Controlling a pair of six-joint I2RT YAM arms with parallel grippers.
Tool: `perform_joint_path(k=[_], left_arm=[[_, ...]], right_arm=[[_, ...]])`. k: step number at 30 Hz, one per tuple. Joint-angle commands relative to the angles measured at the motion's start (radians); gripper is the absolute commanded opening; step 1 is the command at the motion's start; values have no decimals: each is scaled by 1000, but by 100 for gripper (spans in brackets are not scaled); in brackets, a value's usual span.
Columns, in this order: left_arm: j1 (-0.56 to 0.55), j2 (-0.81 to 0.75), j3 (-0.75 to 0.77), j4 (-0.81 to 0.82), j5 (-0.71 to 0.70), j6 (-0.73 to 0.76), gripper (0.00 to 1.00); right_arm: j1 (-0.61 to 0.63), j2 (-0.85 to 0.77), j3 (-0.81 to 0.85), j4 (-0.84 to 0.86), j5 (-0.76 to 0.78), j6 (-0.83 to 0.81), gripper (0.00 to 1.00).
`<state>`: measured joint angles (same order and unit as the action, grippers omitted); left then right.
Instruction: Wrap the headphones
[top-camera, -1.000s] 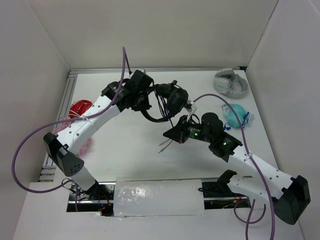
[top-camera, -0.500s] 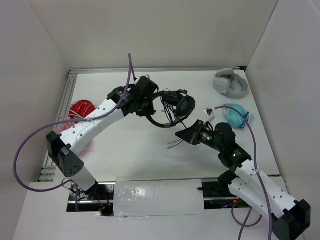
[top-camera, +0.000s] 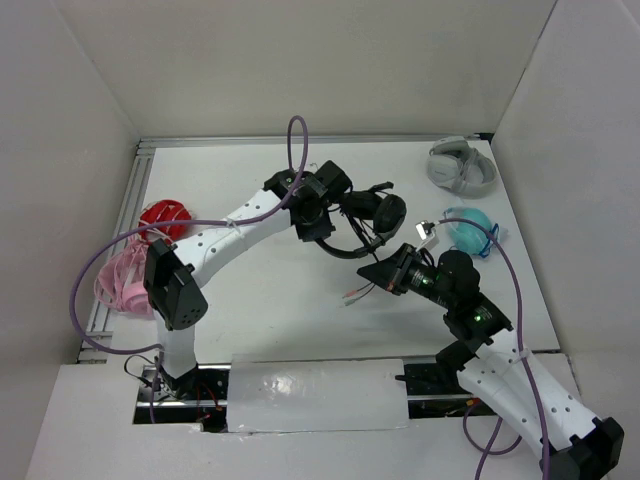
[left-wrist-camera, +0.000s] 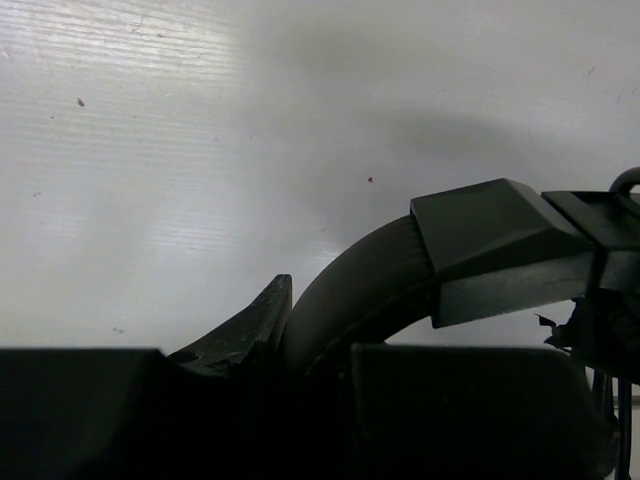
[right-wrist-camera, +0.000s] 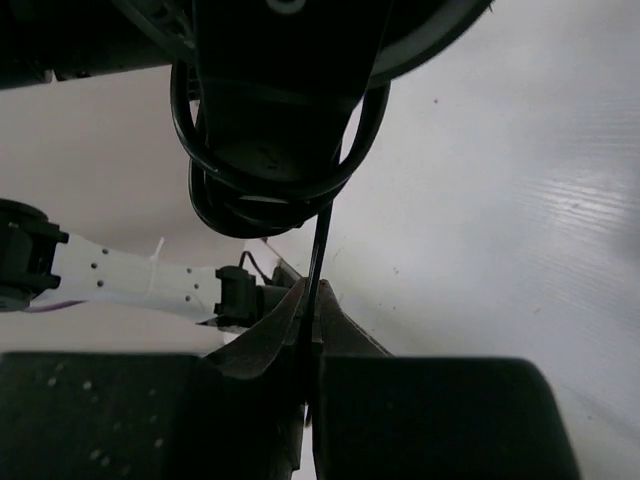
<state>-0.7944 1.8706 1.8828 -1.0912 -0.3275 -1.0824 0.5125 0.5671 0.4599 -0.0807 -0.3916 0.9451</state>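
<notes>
Over table (top-camera: 250, 290), headphones (top-camera: 386, 211) in left tool (top-camera: 330, 222)

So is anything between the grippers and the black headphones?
Nothing visible: the left gripper clamps the headphones by the headband, and the right gripper pinches their cable.

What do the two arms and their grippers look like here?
Both arms have white links dotted with small holes, joined by black joint housings. The left arm and right arm each trail a loose purple cable. Small green lights glow on the right arm's black wrist section. The left gripper and right gripper are black with tapered fingers.
</notes>
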Motion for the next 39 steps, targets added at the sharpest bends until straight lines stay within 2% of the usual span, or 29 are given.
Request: perform_joint_path(k=[1, 5, 9, 14, 19, 20, 22, 23, 25, 26, 27, 30, 33, 36, 39], left_arm=[[47, 36, 68, 151, -268, -179, 0], [14, 133, 149, 119, -266, -206, 0], [-17, 234, 214, 120, -237, -198, 0], [-37, 280, 179, 160, -217, -218, 0], [-60, 317, 174, 229, -203, -200, 0], [-71, 335, 182, 235, -197, -194, 0], [-81, 351, 188, 280, -183, -159, 0], [-85, 361, 185, 301, -153, -145, 0], [-91, 367, 168, 335, -137, -119, 0], [-91, 368, 164, 343, -131, -119, 0], [-91, 369, 161, 346, -128, -116, 0], [-91, 412, 223, 327, -120, -106, 0], [-94, 468, 287, 254, -125, -142, 0], [-103, 504, 312, 281, -114, -122, 0], [-115, 527, 315, 292, -100, -131, 0]], right_arm=[[-17, -72, 11, -168, -84, 49, 7], [-81, -72, -24, -228, -114, 89, 7], [-176, -55, -70, -258, -234, 100, 7], [-336, -47, -89, -269, -381, 84, 1], [-505, -7, -67, -379, -599, 8, 2], [-590, 7, -67, -428, -642, -29, 2], [-672, 46, -89, -470, -729, -67, 1], [-768, 59, -105, -528, -777, -134, 0], [-876, 106, -118, -608, -823, -237, 0], [-993, 128, -115, -717, -846, -387, 0], [-1052, 155, -112, -775, -880, -479, 0], [-1095, 281, -95, -869, -952, -618, 0], [-1105, 289, -90, -873, -975, -635, 0], [-1105, 258, -64, -909, -978, -652, 0], [-1109, 238, -72, -875, -938, -594, 0]])
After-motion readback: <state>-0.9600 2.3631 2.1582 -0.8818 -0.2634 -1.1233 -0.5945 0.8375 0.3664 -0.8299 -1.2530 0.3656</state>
